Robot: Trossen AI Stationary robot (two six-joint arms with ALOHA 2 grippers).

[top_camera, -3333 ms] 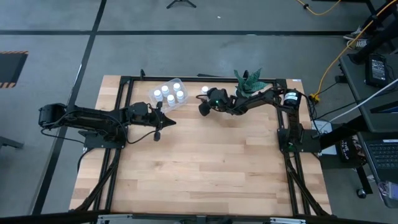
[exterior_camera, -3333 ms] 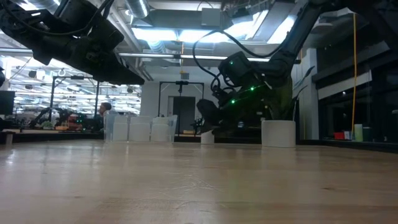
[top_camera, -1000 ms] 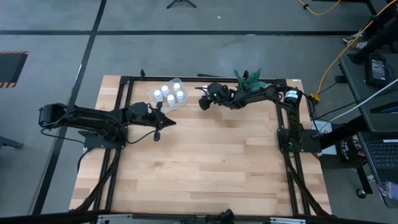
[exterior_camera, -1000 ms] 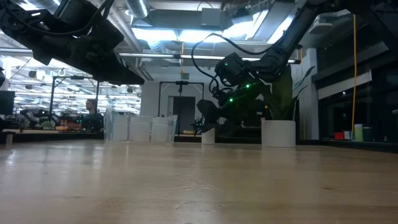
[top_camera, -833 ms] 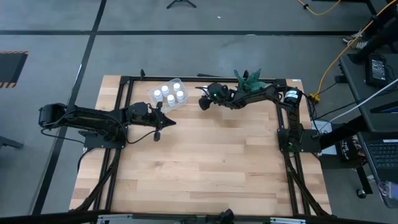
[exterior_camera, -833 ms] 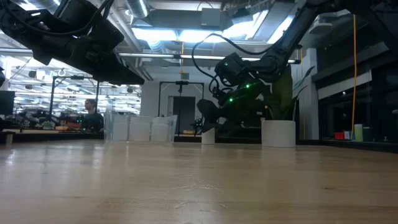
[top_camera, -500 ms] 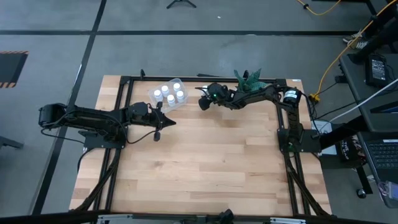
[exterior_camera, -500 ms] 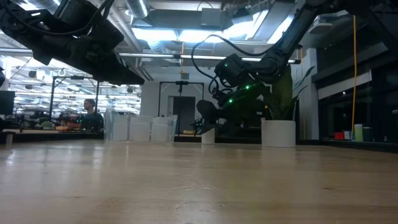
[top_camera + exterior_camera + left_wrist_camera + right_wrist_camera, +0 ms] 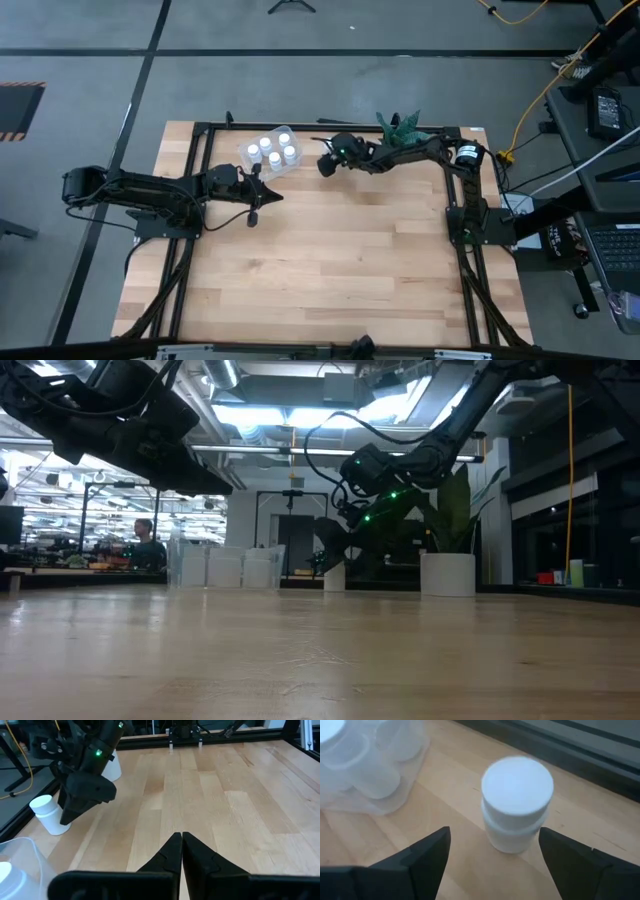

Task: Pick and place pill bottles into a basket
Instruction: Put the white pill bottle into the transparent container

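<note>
Closing in, the right gripper (image 9: 492,852) has slid up, jaws wide, straddling the last pill bottle (image 9: 516,802) beside the basket (image 9: 268,152); grasp looks imminent.

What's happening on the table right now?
The right gripper, fingers open, hovers over the last loose pill bottle standing on the table beside the basket, which already holds five bottles. The left gripper waits shut, just in front of the basket.
</note>
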